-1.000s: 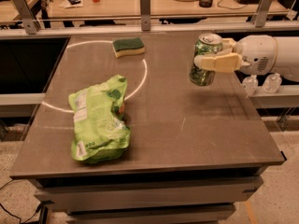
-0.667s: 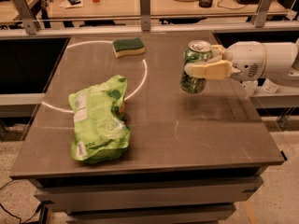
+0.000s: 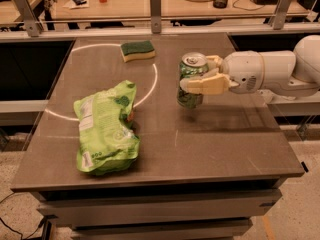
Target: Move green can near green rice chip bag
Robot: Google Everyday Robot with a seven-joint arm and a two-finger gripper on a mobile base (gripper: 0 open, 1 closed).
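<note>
The green can (image 3: 190, 79), with a silver top, is held upright in my gripper (image 3: 199, 74) a little above the table, right of centre. The gripper's cream fingers (image 3: 207, 85) are shut around the can's side, with the white arm reaching in from the right. The green rice chip bag (image 3: 105, 129), lime green and wrinkly with a white label panel, lies flat on the left front part of the table. The can is roughly a hand's width to the right of the bag's upper end, apart from it.
A green-and-yellow sponge (image 3: 137, 50) lies at the back centre of the grey table (image 3: 215, 144). A white circle line is marked on the tabletop. A railing and a desk with clutter stand behind the table.
My gripper has carried the can leftwards, toward the bag. The bag and sponge have not moved.
</note>
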